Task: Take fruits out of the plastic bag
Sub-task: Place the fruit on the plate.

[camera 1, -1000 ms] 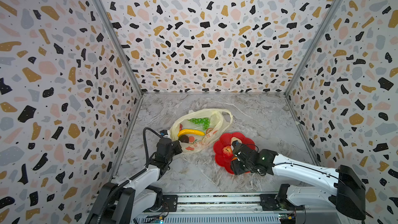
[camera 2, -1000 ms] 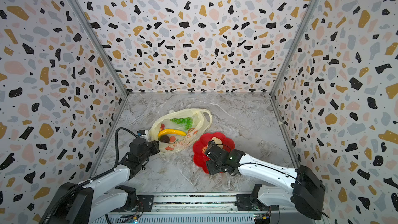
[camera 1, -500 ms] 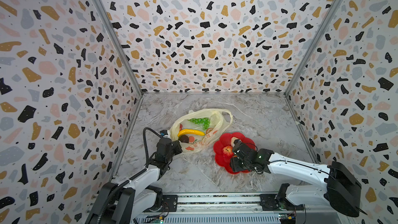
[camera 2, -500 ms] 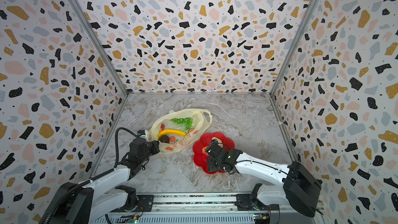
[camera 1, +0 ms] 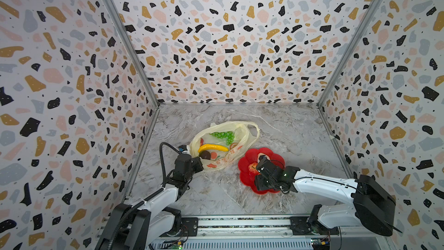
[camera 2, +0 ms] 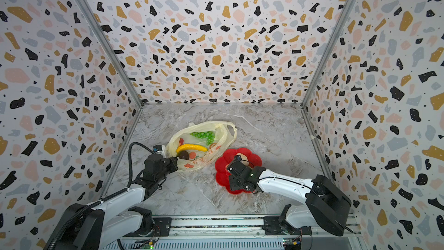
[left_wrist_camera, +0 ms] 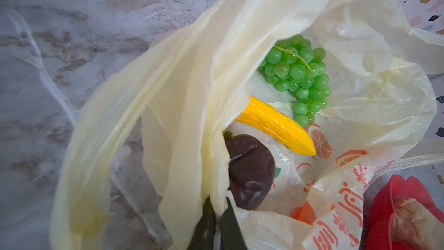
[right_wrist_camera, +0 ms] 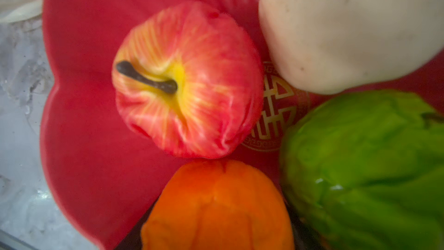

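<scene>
Pinching plastic bag (left_wrist_camera: 192,92) rim: left gripper (left_wrist_camera: 217,204) (banana (left_wrist_camera: 276,126) just beyond).

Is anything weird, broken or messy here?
Nothing spilled. The red apple on the plate looks wrinkled and dented, and the dark fruit in the plastic bag has dents too, like squished toys.
</scene>
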`<state>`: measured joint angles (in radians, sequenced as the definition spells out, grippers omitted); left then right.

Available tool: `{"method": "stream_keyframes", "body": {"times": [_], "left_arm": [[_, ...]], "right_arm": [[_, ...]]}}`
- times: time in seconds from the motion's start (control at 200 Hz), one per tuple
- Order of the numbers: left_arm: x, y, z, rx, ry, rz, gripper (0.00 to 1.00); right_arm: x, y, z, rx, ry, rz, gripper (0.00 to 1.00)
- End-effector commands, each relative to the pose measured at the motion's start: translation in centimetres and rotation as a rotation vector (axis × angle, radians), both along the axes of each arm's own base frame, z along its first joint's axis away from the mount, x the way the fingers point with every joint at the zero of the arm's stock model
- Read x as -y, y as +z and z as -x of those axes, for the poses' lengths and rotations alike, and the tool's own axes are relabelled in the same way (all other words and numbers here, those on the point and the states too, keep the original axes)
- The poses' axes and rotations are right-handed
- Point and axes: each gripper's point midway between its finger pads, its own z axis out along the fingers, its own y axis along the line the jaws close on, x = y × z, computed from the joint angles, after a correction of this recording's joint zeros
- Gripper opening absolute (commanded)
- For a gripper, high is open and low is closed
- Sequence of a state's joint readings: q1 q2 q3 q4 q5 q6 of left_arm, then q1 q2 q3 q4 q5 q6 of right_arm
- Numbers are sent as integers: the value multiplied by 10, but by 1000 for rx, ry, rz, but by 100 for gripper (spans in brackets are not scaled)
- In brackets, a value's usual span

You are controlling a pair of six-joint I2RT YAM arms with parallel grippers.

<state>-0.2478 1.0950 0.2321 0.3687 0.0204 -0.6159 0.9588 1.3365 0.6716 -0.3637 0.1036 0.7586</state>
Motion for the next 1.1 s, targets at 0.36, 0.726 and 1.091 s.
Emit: {"method": "stream_keyframes", "body": {"times": [0.36,0.726,1.091], "left_arm": [[-1,7,-4,41,0,1,8],[-1,8,-4,44,1,0,9],[0,6,-4,37,-4,1,9]], "right_arm": [[4,-7,-10,26,-60,11,66],[7,-3,-9,36,-65,3,76],[4,17,-3,55,-30,-40,78]]}}
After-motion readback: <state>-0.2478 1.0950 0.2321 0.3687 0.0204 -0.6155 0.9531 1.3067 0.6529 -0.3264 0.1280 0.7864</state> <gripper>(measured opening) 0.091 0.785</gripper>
